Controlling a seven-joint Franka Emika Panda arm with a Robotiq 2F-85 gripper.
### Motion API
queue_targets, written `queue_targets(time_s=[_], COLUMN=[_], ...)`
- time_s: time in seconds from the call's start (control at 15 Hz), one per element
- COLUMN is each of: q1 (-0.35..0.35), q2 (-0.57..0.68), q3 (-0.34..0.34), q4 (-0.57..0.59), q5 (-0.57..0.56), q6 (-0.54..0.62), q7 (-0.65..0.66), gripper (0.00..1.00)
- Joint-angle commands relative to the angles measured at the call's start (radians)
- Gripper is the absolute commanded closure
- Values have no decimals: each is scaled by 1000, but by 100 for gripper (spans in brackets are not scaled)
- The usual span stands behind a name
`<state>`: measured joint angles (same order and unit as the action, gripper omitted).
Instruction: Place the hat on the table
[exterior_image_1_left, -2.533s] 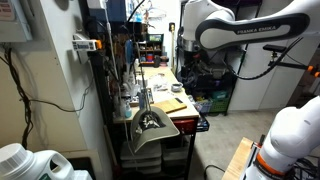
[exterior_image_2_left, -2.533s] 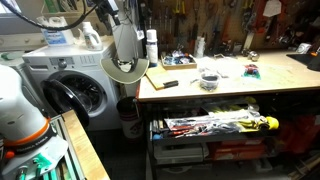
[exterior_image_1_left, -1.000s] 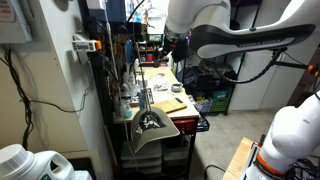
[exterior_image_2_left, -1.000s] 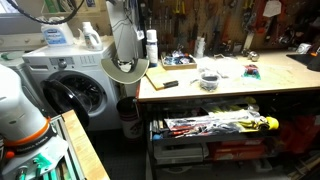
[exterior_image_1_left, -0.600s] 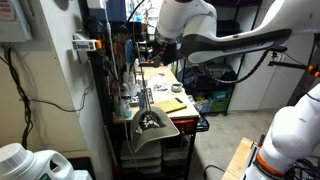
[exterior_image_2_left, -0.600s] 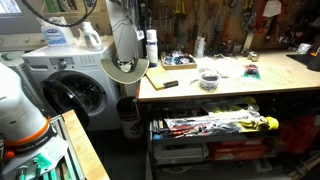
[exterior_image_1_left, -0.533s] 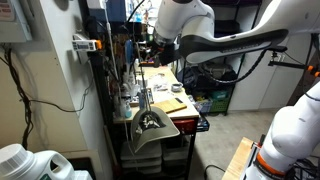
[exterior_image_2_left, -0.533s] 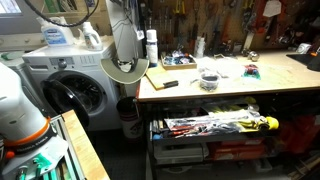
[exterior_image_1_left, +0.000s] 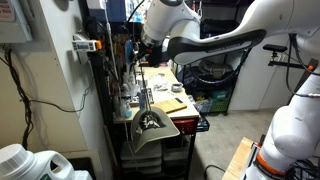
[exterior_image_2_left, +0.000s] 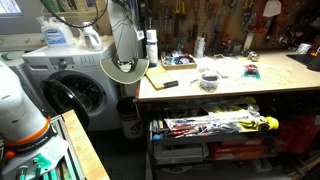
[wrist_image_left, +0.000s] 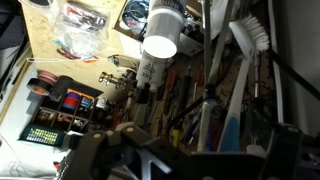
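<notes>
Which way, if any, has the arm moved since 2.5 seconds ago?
Yes. In an exterior view the arm has swung left in the picture, toward the dark shelf upright.

hat (exterior_image_2_left: 125, 62): 1 | surface (exterior_image_2_left: 240, 88): 1 | washing machine (exterior_image_2_left: 72, 88): 1 | detergent bottles (exterior_image_2_left: 57, 35) on washing machine: 2 | robot arm (exterior_image_1_left: 232, 40): 1

Table (exterior_image_2_left: 280, 85) — narrow, long, tan wooden top on a dark frame, cluttered along the back edge. At one end, two white bottles (exterior_image_2_left: 151, 45) stand upright at the back, with a yellow pad (exterior_image_2_left: 160, 71) flat at the corner and a dark hand tool (exterior_image_2_left: 168, 85) just beside it. A small round dish (exterior_image_2_left: 208, 81) sits further along, and other small bits (exterior_image_2_left: 250, 71) are too small to tell. Wrist view from above — white bottle (wrist_image_left: 160, 40) upright on the tan top, with a clear plastic bag (wrist_image_left: 85, 25) and a tray of coloured parts (wrist_image_left: 60, 108) lying near it.
</notes>
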<state>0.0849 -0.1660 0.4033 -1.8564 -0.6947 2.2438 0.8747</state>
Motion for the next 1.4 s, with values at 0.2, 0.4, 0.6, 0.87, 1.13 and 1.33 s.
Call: queue_targets(time_s=[0.2,0.4,0.6,0.87,1.13,1.33], q1=[58,70,80,83,83,82], q2=[58,66,68,65,50,32], q3=[-50,-61,-70,-78,-82,-82], q4=[48,60,62,60,55,52], q5=[2,2,3,5,-3,-19], q6=[23,22,24,24,22,25], q7=[-16,-18,-18,-16,-7,5], gripper=[37,64,86,100,100,99])
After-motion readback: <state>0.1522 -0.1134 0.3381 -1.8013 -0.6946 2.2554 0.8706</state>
